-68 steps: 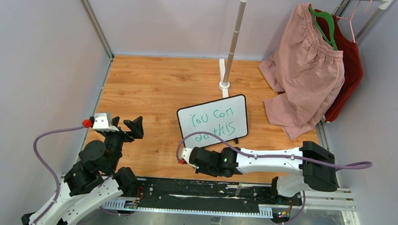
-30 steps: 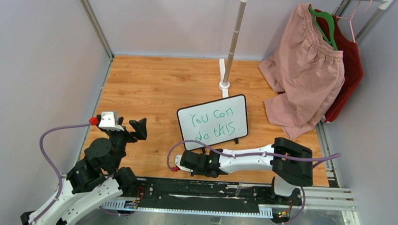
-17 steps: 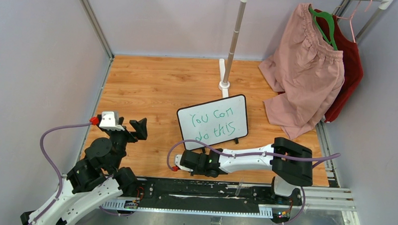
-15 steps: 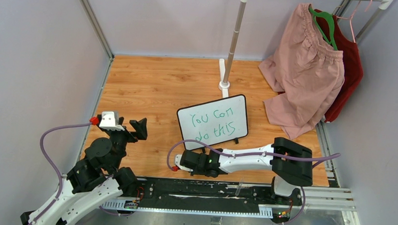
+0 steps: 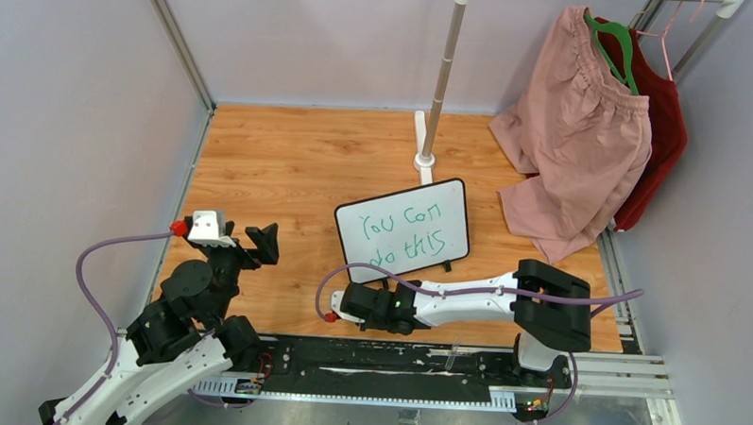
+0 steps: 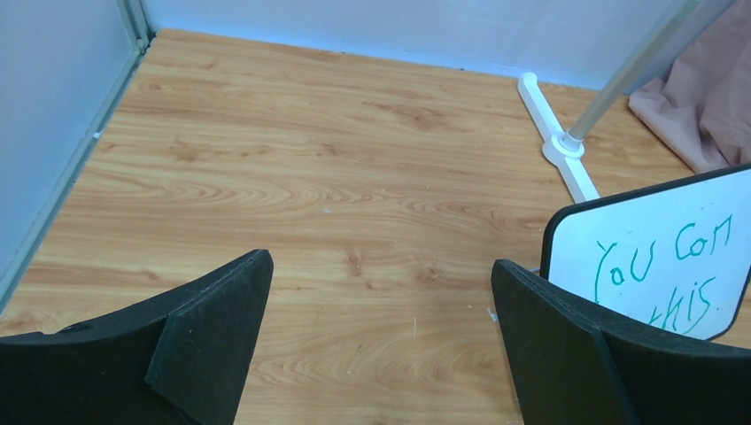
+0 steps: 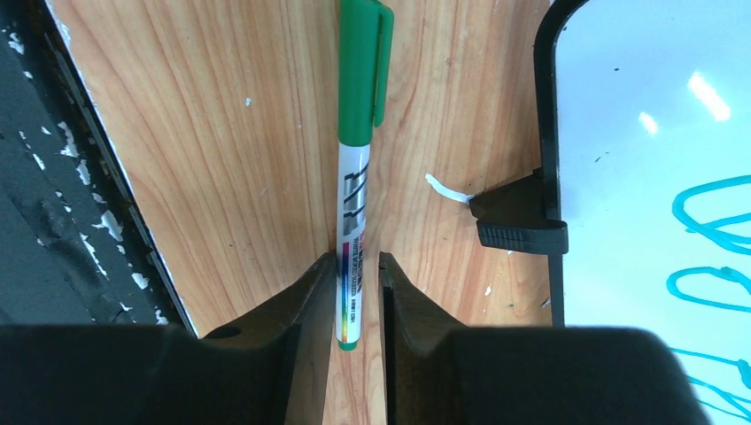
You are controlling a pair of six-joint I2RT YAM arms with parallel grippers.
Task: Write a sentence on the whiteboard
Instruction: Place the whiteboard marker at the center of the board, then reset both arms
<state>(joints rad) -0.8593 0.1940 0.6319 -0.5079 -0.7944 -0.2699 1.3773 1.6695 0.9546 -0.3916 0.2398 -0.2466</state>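
1. The desk (image 5: 289, 162) has a light wooden top with clear grain. Grey walls (image 5: 73, 117) stand at its left, back and right.
2. A white rack pole (image 5: 443, 73) rises from a white foot (image 5: 421, 138) at the back of the desk.
3. Pink shorts (image 5: 574, 144) hang on a green hanger (image 5: 617, 43) at the back right, low over the desk. A dark red garment (image 5: 666, 138) hangs just behind them.
4. A green marker (image 7: 356, 159) lies flat on the desk with its cap on, near the black strip (image 5: 377, 364) at the front edge.
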